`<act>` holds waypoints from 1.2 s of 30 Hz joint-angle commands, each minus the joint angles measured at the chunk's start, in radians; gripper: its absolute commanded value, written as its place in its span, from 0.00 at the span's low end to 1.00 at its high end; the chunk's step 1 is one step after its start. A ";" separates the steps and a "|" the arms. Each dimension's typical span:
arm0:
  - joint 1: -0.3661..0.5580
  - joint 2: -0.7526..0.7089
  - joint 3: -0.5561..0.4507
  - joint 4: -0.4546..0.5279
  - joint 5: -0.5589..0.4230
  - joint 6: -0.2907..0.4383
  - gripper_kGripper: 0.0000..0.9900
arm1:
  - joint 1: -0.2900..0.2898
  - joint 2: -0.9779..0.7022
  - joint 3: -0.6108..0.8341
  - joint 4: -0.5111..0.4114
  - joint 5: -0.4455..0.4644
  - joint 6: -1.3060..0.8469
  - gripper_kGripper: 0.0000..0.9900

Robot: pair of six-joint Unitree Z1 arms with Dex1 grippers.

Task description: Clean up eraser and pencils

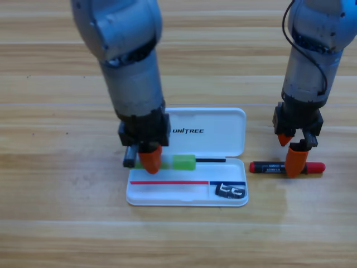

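Wooden tabletop (56, 223) fills the view, both arms coming in from the top edge. Left arm (131, 67) is the bulkiest thing in frame, reaching down to the white case (223, 120), which lies open near the middle: lid with UNITREE print toward the top, tray toward the bottom. Right arm (309, 56) comes down on the right side, clear of the case. Left gripper (146, 156) sits over the tray's upper left, at the hinge line, one orange jaw visible pointing down onto the pale whitish-green pencil (183, 162); only the pencil's bright green end shows clear to the right of the gripper, with a sliver at its left. Can't tell whether that gripper is pinching it or parted, the gap is hidden. Right gripper (294, 153) is over the black marker with red ends (268, 167), which lies flat on the tabletop just right of the tray, roughly parallel to the case's long edge. One orange jaw crosses in front of the marker's right half, a second tip shows just behind it; it is open, not clamped on the marker. Eraser (231, 191) is in the tray's lower right compartment, dark block with white markings.
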 commanded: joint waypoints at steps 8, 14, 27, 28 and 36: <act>-0.017 0.135 -0.056 0.022 -0.026 0.002 0.00 | -0.028 0.119 0.019 -0.025 0.015 -0.026 0.74; -0.017 0.150 -0.053 0.024 -0.037 -0.002 0.00 | -0.029 0.139 0.022 -0.038 0.021 -0.032 0.46; -0.019 0.173 -0.050 0.022 -0.053 -0.021 0.00 | -0.034 0.150 0.048 -0.079 0.020 -0.032 0.00; -0.019 0.173 -0.050 0.022 -0.053 -0.021 0.00 | -0.034 0.150 0.050 -0.084 0.021 -0.032 0.00; -0.019 0.168 -0.051 0.031 -0.040 -0.041 0.22 | -0.034 0.044 0.077 -0.084 -0.038 0.002 0.00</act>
